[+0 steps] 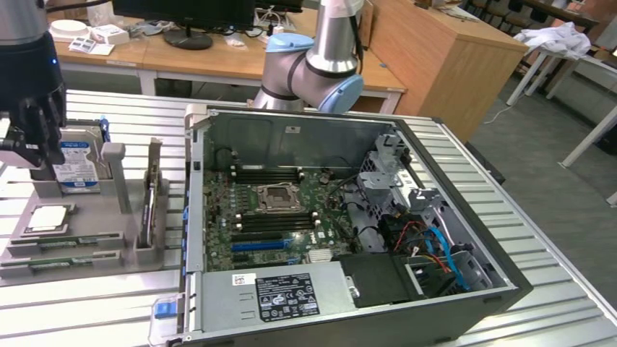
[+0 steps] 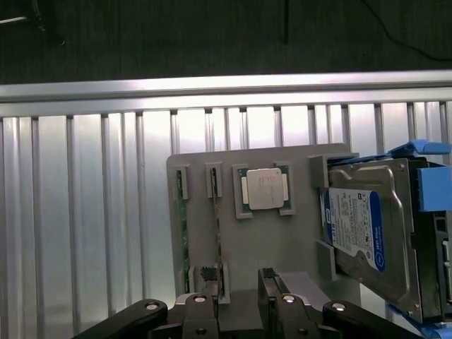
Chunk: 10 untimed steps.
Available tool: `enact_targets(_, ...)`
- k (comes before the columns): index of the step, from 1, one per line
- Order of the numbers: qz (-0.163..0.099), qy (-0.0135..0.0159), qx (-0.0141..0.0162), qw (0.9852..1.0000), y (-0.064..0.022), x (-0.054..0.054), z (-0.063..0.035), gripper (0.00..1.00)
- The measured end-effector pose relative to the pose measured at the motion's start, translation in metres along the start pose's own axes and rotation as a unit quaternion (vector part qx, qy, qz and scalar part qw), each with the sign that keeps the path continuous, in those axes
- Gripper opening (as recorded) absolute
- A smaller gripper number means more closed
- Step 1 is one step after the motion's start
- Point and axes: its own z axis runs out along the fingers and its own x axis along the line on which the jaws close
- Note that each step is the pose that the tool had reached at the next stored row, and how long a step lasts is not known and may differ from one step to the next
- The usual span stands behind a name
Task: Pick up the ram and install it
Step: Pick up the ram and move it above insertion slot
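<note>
The fingers (image 2: 207,274) are being held spread, with nothing pinched between them, and the gripper (image 1: 27,155) is being hung above the grey holder (image 1: 101,217) on the tabletop (image 1: 126,108). The ram (image 1: 68,243) is being kept on edge in that holder, just beside the square processor chip (image 1: 48,217). On the exterior view's clock face it is lying at roughly five o'clock from the gripper, lower and apart from it. Its long axis is being run from nine o'clock to three o'clock, toward the open computer case (image 1: 337,217). In the wrist view the gap between the fingers is being set across that long axis. The thin green edge is being shown just inside one finger and not centred, so the offset is judged small and sideways.
</note>
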Motion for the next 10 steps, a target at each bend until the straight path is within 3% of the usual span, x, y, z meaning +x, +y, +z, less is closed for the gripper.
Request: enact_targets(10,0.000,0.0000,0.0000,1.0000,-0.0004,0.000,0.0111,0.36)
